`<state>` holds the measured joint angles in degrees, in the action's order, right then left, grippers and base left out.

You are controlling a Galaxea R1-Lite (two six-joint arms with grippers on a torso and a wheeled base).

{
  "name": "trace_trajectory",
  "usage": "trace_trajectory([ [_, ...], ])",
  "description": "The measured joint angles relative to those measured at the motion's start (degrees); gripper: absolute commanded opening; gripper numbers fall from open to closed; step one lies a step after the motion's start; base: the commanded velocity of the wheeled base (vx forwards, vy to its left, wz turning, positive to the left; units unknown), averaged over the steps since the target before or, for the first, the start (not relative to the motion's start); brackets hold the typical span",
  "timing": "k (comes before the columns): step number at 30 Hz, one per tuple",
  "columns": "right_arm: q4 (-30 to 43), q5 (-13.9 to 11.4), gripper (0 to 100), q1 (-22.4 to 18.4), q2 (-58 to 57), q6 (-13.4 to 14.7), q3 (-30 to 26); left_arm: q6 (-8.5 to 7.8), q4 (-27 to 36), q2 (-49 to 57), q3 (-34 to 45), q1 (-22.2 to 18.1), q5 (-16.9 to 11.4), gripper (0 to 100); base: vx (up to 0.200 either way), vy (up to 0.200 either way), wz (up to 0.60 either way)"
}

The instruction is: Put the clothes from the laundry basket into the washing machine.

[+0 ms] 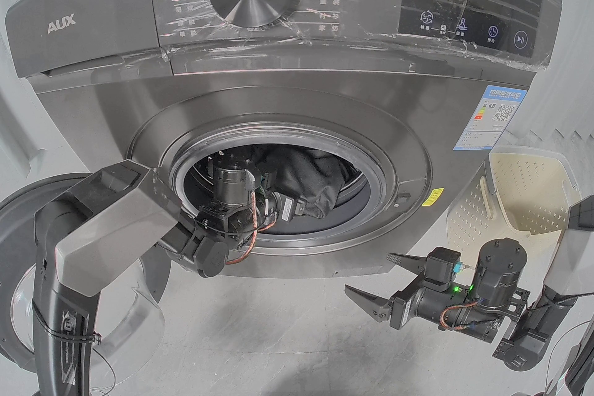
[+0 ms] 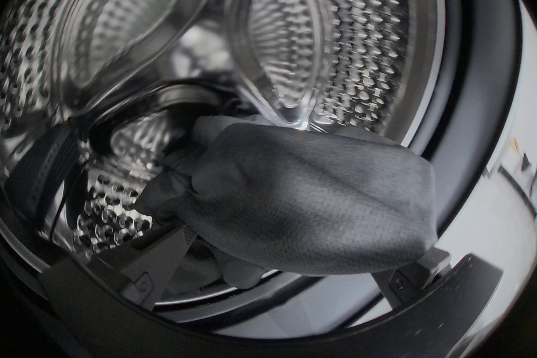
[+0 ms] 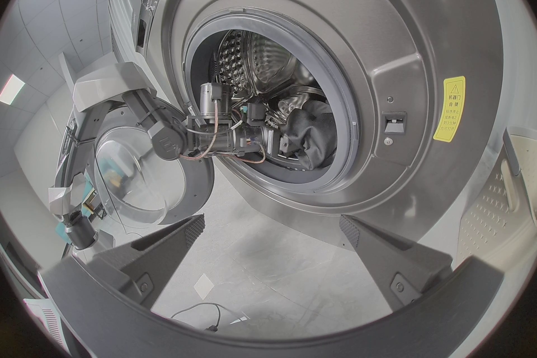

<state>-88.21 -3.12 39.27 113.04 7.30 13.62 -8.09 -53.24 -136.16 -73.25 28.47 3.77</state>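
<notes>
The grey washing machine (image 1: 297,106) stands with its round door swung wide. My left gripper (image 1: 291,208) is inside the drum (image 2: 335,12), open, its fingers (image 2: 151,264) spread wide. A dark grey garment (image 2: 313,202) lies bunched across the gap between them, at the drum's mouth. The same garment (image 1: 309,174) fills the right part of the opening, and in the right wrist view the garment (image 3: 310,132) lies beside the left gripper (image 3: 274,138). My right gripper (image 1: 370,275) hangs open with nothing in it, below and right of the opening. In its own view the right gripper (image 3: 268,222) faces the machine.
The cream laundry basket (image 1: 526,193) stands right of the machine, behind my right arm, with its perforated inner walls bare. The open door (image 1: 18,242) hangs at the left, behind my left arm. Grey floor (image 1: 278,329) lies in front of the machine.
</notes>
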Motion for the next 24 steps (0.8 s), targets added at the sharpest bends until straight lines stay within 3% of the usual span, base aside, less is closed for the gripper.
trace_trajectory([
  [2, 0.00, -0.02, 100, 0.00, 0.02, 0.00, 0.00, -4.05, -0.98, 0.66, 1.65, 0.26, -1.08, 100, 0.000, 0.000, 0.00],
  [5, 0.00, -0.05, 100, 0.00, 0.02, -0.02, 0.02, -11.89, -3.01, 1.32, 3.80, 0.15, -3.25, 100, 0.000, 0.000, 0.00],
  [7, 0.00, -0.07, 100, 0.00, 0.02, -0.02, 0.05, -15.36, -4.00, 1.65, 5.17, 0.20, -4.72, 100, 0.000, 0.000, 0.00],
  [9, 0.00, -0.07, 100, 0.00, 0.00, -0.02, 0.05, -16.97, -5.08, 2.01, 6.86, 0.22, -6.00, 100, 0.000, 0.000, 0.00],
  [18, 0.00, -0.10, 100, -0.05, 0.00, -0.02, 0.07, -16.92, -6.27, 6.89, 15.13, 0.34, -11.40, 100, 0.000, 0.000, 0.00],
  [20, 0.00, -0.10, 100, -0.05, 0.00, -0.02, 0.10, -15.77, -6.29, 8.40, 16.58, 0.34, -12.82, 100, 0.000, 0.000, 0.00],
  [24, -0.02, -0.05, 100, 0.00, 0.00, -0.02, 0.11, -10.73, -6.42, 10.33, 16.90, 0.94, -13.31, 100, 0.000, 0.000, 0.00],
])
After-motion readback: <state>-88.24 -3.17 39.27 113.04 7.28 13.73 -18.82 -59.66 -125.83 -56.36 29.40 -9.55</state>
